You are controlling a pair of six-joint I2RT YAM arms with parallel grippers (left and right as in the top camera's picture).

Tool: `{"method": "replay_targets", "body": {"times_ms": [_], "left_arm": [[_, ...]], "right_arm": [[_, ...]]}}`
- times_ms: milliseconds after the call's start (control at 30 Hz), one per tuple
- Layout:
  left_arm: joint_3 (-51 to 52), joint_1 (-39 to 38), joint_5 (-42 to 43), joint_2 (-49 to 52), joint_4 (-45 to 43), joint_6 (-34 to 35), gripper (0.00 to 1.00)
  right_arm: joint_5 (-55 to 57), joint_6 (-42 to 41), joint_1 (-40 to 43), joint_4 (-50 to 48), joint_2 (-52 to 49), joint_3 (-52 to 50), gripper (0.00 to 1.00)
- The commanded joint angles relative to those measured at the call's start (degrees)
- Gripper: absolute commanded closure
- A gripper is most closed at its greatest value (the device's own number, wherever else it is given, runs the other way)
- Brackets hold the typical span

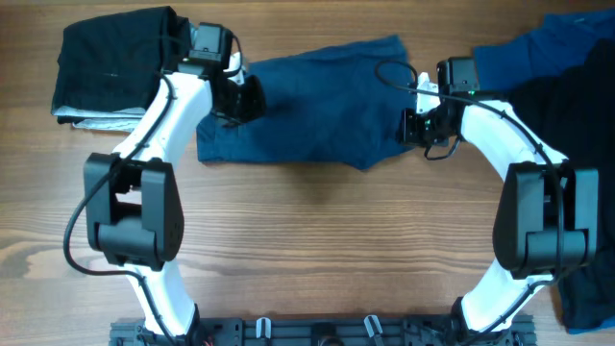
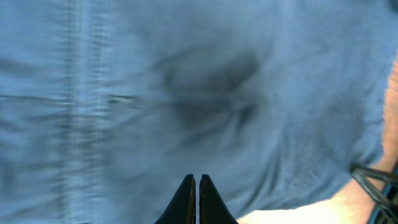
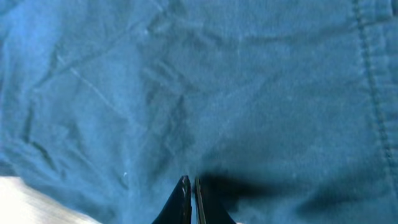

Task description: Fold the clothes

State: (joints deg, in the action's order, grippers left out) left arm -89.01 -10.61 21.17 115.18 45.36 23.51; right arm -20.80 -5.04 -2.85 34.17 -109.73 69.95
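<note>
Shorts: the navy shorts (image 1: pixel 307 106) lie in the middle of the surface (image 1: pixel 317 250), toward its far edge. They are mostly flat, with shallow wrinkles.
Left fingers: the left fingers (image 2: pixel 186 198) are clenched tip to tip over the left end of the shorts. No cloth is visibly pinched between them.
Right fingers: the right fingers (image 3: pixel 180 200) are also clenched, over the right end and not far from a stitched seam (image 3: pixel 372 81). Whether they press on the fabric or hover just above it I cannot tell.
Other clothes: a folded stack (image 1: pixel 110 62), black over light grey, sits at the far-left corner. A brighter blue garment (image 1: pixel 548 43) and a black garment (image 1: pixel 586 144) lie unfolded along the right edge.
Step in hand: likely taking hold of the two ends of the shorts for a fold; this garment is already folded in half, one leg over the other.
Doing it well: release both pairs of fingers before lowering. Take each end at its outer edge, not mid-panel, and catch every layer in the pinch. Lift both ends together and only slightly, keeping the cloth taut between the arms. Carry it over so the edges meet squarely.
Watch for: a one-layer pinch would leave the underside behind. The right arm works near the blue garment and could drag it.
</note>
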Motion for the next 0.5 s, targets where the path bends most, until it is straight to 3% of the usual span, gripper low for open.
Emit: {"method": "replay_targets", "body": {"times_ms": [0,133,367,467], "left_arm": [[-0.13,-3.04,2.12,0.98,-2.95,1.01,0.96],[-0.13,-6.16,-4.92,5.57,-5.33,3.93,0.96],[-0.13,-6.93,-6.1,12.9,-5.55,3.98,0.96],[-0.13,-6.93,-7.91,14.93,-5.81,3.96,0.96]], "right_arm": [[-1.14,0.39,-0.24,-3.34,-0.66,-2.78,0.96],[-1.14,0.57,-0.24,-3.96,-0.63,-3.13,0.96],[-1.14,2.1,-0.24,-0.5,1.46,2.27,0.96],[-0.87,2.36,-0.28,-3.54,1.31,2.73,0.96]]}}
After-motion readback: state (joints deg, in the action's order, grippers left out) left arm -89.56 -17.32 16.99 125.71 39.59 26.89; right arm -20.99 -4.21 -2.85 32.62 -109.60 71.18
